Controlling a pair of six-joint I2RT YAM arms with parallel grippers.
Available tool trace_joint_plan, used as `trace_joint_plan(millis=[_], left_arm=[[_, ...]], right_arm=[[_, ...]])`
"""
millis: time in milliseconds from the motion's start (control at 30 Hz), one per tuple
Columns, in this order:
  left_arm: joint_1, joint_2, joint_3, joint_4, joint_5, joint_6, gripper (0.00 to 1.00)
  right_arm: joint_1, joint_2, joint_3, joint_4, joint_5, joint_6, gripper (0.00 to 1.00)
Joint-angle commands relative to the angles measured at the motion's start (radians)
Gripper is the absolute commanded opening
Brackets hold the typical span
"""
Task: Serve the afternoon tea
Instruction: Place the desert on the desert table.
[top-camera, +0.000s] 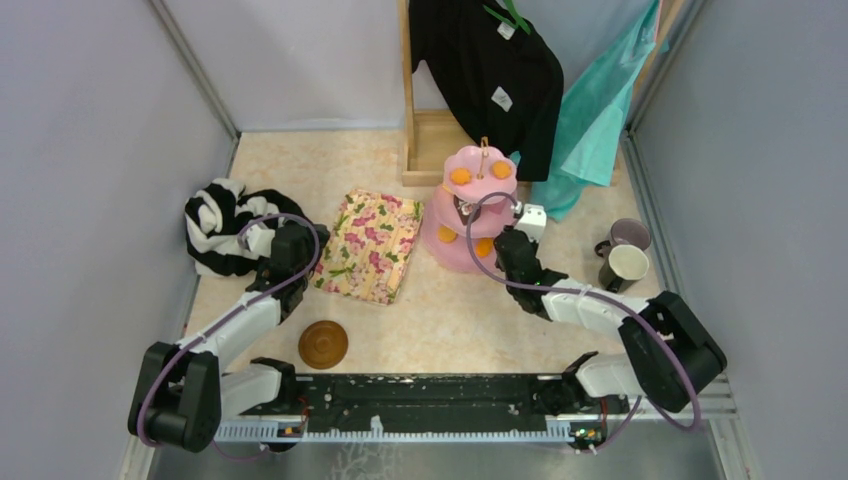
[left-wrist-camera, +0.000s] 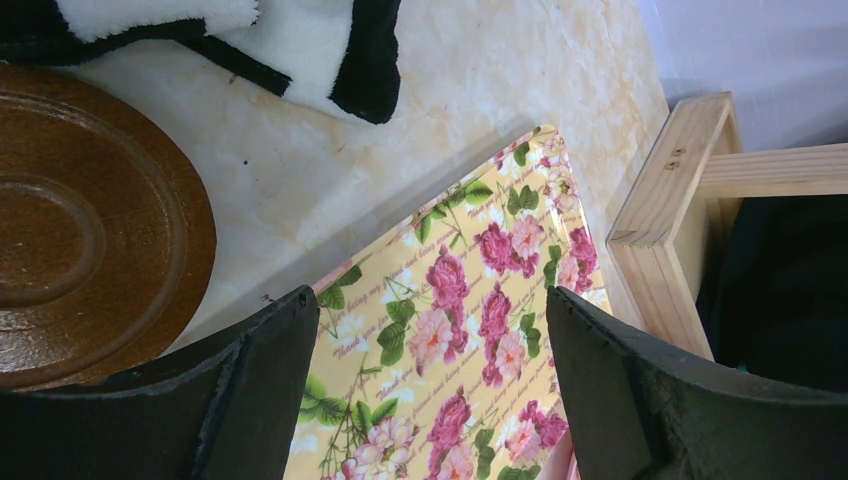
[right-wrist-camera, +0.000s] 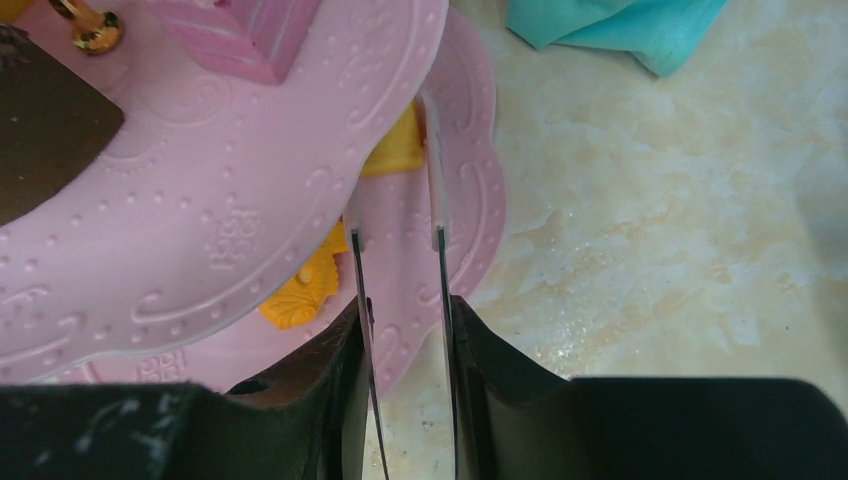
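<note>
The pink three-tier cake stand (top-camera: 470, 215) stands mid-table with orange pastries (top-camera: 461, 176) on its top tier and more on the bottom tier. My right gripper (top-camera: 505, 242) is at the stand's right edge. In the right wrist view it (right-wrist-camera: 405, 310) is shut on thin tongs (right-wrist-camera: 438, 240), whose tips reach under the middle tier (right-wrist-camera: 200, 230), beside a yellow pastry (right-wrist-camera: 300, 290). My left gripper (left-wrist-camera: 430, 300) hangs open over the floral tray (left-wrist-camera: 470, 330), with a brown saucer (left-wrist-camera: 80, 230) to its left. The brown saucer (top-camera: 323, 344) lies near the arm bases. The lilac mug (top-camera: 628, 236) and cream mug (top-camera: 625, 266) stand at right.
A black-and-white striped garment (top-camera: 215, 225) lies at the left, behind my left arm. A wooden rack (top-camera: 425, 140) with black and teal clothes (top-camera: 590, 110) stands at the back, just behind the stand. Grey walls close in both sides.
</note>
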Motion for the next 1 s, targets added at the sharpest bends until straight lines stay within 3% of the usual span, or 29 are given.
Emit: trace_joint_plan(millis=[0,167,500,967], left_arm=[[-0.005,-0.012,0.022,0.008,0.000,0.003,0.89],[-0.006,-0.010,0.026,0.008,0.000,0.003,0.89],[-0.008,0.000,0.027,0.010,0.002,0.001,0.89],[-0.011,0.000,0.022,0.013,0.006,0.001,0.89]], right_arm=[[-0.023,0.020,0.031,0.055,0.021,0.003,0.24],[-0.023,0.020,0.035,0.086,0.037,-0.020,0.21],[-0.023,0.026,0.050,0.056,0.026,-0.017,0.32],[-0.023,0.012,0.053,0.017,0.006,0.002,0.35]])
